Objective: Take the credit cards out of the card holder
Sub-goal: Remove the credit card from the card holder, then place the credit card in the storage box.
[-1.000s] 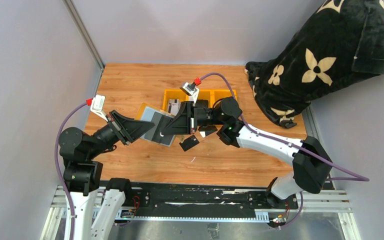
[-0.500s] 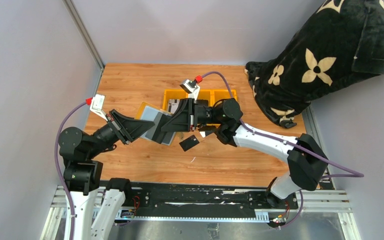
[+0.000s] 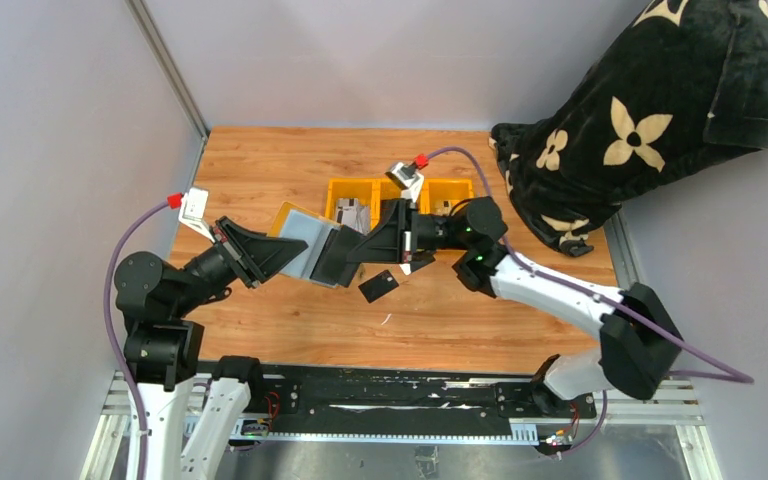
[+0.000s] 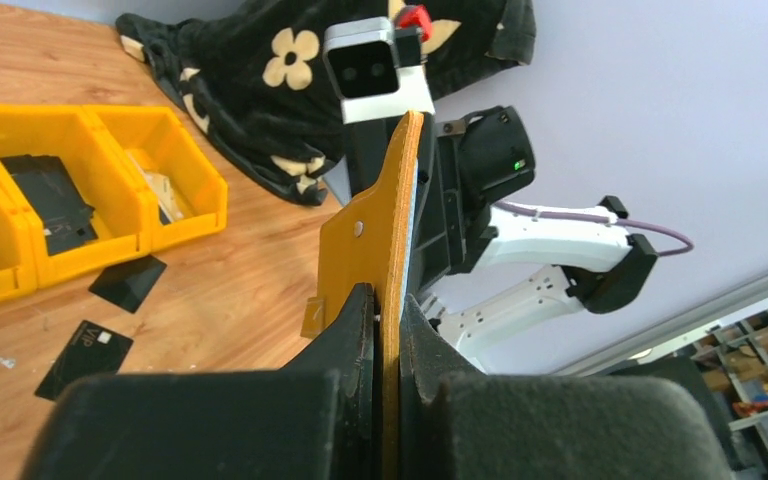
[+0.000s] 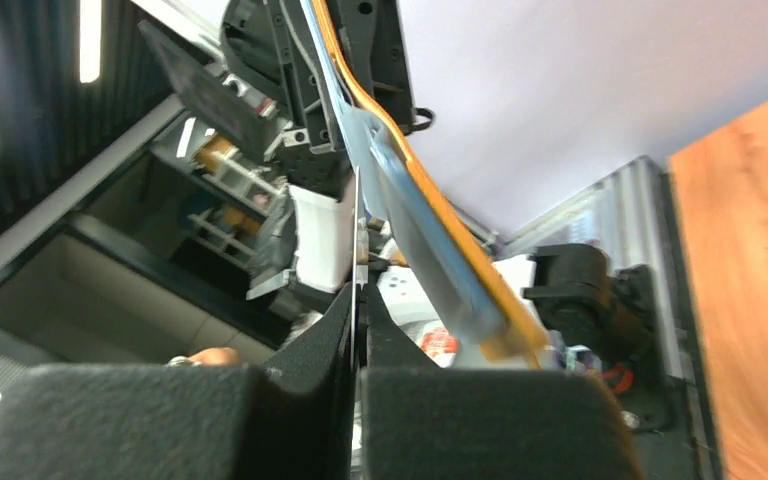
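The left tool [image 4: 388,300] is clamped on the yellow outer flap of the card holder [image 4: 385,215], holding it open and lifted off the counter [image 3: 440,325] between the two arms. The right tool [image 5: 358,300] is closed, and a thin black card [image 3: 336,262] seems pinched in it edge-on, its far end at the grey-blue pocket. Whether that end is free of the pocket I cannot tell

The step in hand looks like drawing this card out. The pull should run straight along the pocket, away from the left arm, with the card kept in line with the lining so it neither binds nor bends. The holder hangs from one flap only and could swing toward the pull, so the left tool must hold firm without twisting. The pinch is on a narrow edge, so a slow, even draw is safer than a jerk

A loose card [image 3: 380,285] with a white mark lies on the counter just below the right tool. Another dark flat piece [image 4: 128,283], probably a card too, lies near it beside the yellow bins [image 4: 190,220]. Any set-down should land beside these, not on them. The bins stand close behind the right wrist, and a flowered black cloth [image 3: 640,110] is heaped at the far right corner
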Controlling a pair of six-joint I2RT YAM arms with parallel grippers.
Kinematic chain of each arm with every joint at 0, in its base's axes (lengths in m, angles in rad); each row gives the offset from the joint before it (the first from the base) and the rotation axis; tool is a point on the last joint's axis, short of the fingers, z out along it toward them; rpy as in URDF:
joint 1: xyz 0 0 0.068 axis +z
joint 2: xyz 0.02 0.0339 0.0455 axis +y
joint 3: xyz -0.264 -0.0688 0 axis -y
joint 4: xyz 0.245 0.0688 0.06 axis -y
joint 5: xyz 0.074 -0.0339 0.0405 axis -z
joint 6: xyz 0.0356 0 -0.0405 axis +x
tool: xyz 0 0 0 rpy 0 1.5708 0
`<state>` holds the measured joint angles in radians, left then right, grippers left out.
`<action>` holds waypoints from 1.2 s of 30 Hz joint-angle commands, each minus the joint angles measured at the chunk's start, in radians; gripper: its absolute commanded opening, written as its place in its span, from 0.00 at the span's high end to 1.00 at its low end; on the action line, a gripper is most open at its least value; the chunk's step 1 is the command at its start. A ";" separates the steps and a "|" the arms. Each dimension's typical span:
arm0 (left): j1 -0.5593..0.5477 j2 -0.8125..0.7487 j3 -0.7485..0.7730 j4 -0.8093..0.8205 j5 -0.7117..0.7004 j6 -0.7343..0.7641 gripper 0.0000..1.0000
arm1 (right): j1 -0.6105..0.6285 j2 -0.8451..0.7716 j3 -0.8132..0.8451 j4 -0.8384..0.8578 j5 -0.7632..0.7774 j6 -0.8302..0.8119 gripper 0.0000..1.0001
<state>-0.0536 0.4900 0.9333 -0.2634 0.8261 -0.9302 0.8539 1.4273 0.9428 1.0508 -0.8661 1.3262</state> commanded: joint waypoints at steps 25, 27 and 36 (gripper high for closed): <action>0.003 0.068 0.124 -0.220 0.124 0.317 1.00 | -0.427 0.341 0.565 -1.520 0.361 -1.094 1.00; 0.003 0.066 0.124 -0.220 0.130 0.319 1.00 | -0.420 0.440 0.655 -1.567 0.395 -1.116 1.00; 0.003 0.058 0.128 -0.218 0.165 0.322 1.00 | -0.369 0.699 0.883 -1.611 0.455 -1.117 1.00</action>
<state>-0.0536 0.5636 1.0325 -0.4812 0.9508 -0.6186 0.4511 2.0712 1.7527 -0.5003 -0.4576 0.2348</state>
